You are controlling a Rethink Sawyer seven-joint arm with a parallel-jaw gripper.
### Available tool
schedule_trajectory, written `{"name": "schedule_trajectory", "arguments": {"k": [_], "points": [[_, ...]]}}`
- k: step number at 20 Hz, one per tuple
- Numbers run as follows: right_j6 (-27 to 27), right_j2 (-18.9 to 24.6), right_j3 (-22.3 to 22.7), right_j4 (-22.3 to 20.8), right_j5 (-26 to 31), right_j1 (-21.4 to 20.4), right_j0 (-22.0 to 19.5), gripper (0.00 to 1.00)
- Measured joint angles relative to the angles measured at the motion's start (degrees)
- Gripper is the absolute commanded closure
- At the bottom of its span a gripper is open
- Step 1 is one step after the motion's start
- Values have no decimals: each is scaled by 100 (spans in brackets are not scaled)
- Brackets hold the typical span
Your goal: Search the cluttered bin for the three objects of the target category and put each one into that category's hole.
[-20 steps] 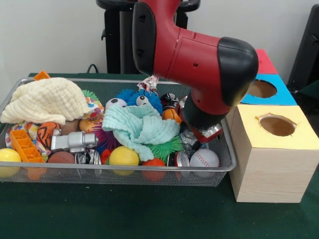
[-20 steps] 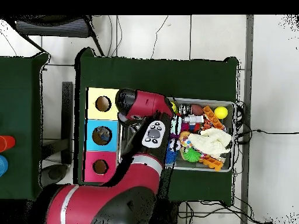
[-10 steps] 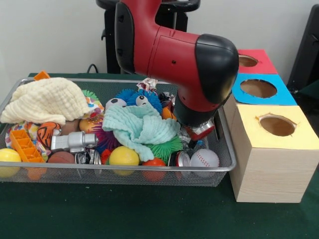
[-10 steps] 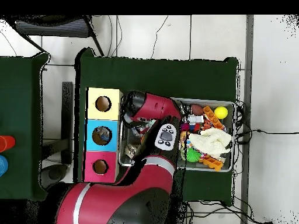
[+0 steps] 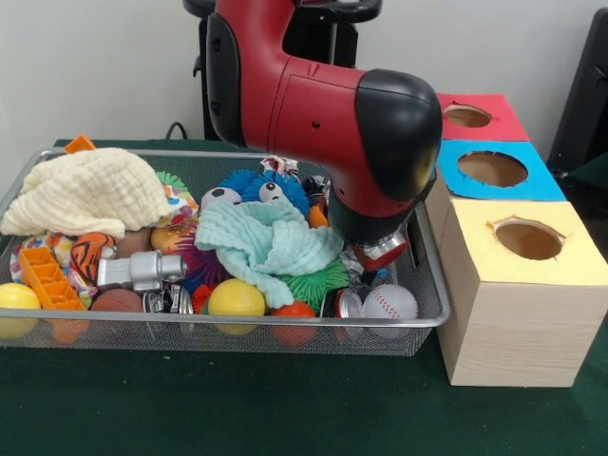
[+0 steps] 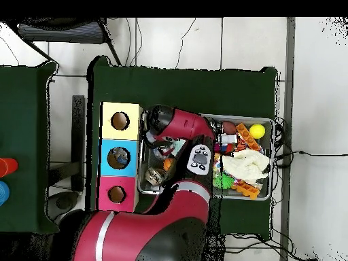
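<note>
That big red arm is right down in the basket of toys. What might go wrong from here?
The arm hangs low over the packed wire basket, so it may shove the baseball or the cans around. The teal cloth covers toys, so a wanted one may stay hidden. The gripper is open and holds nothing yet.

Wire-mesh metal bin (image 5: 237, 328), crinkled cream cloth (image 5: 90, 190), glossy red plastic arm (image 5: 313, 104), pale wood-grain box (image 5: 513, 332), matt green tablecloth (image 5: 237, 404)
</note>
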Motion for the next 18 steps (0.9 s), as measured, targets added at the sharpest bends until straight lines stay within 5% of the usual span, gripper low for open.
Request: {"name": "schedule_trajectory", "arguments": {"k": [18], "points": [[0, 168, 691, -24, -78, -758, 61, 0]]}}
